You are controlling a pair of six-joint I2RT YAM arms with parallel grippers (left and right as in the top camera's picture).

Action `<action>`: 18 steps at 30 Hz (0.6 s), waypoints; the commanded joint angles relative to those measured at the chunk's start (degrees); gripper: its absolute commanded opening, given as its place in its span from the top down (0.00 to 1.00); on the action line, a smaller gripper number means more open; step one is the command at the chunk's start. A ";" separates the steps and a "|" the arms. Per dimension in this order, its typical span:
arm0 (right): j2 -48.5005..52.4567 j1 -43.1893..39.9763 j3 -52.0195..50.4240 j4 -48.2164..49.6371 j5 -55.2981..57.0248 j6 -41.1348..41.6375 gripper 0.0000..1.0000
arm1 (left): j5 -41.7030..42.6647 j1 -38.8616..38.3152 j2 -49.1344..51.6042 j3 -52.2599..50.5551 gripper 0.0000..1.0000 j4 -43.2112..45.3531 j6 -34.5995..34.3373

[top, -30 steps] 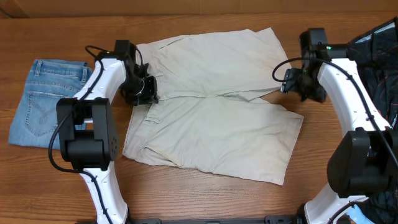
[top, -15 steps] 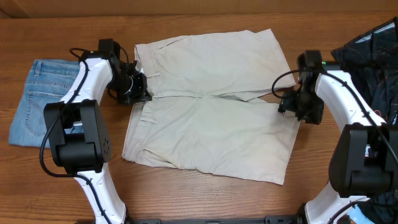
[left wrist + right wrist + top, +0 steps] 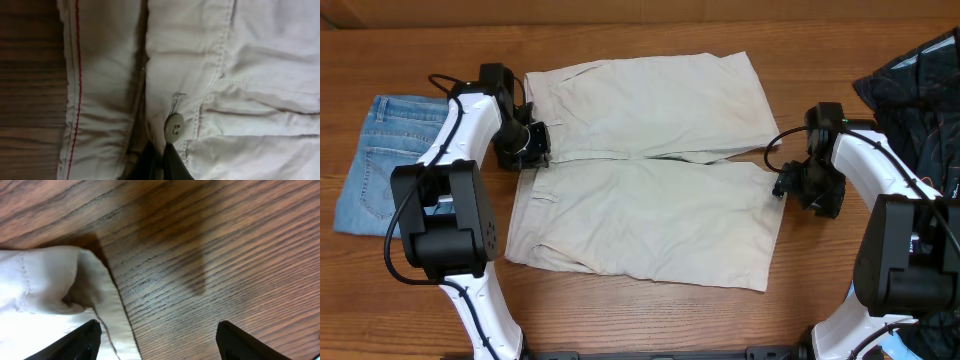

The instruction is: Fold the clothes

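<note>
The clothes, pale beige shorts (image 3: 650, 170), lie spread flat mid-table with the waistband to the left and both legs pointing right. My left gripper (image 3: 527, 150) is at the middle of the waistband. In the left wrist view it (image 3: 161, 150) is shut on the fabric edge just below the button (image 3: 174, 127). My right gripper (image 3: 792, 186) sits on the table just past the hem corner of the near leg. In the right wrist view it (image 3: 159, 330) stands open mostly over bare wood, with the hem corner (image 3: 50, 280) beside its left finger and the hem's edge reaching in between the fingers.
Folded light-blue jeans (image 3: 390, 160) lie at the far left, just beyond the left arm. A black garment (image 3: 920, 90) is heaped at the right edge behind the right arm. The wooden table (image 3: 650, 320) shows in front of the shorts.
The left gripper drew the waistband to the left, and the shorts slid left and lie flatter. The right gripper moved from the gap between the legs to the near leg's hem corner.
</note>
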 commanded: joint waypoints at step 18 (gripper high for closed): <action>-4.04 -0.13 3.41 -1.03 -1.01 -0.39 0.21 | -14.10 0.33 -2.05 14.38 0.44 -10.73 -4.44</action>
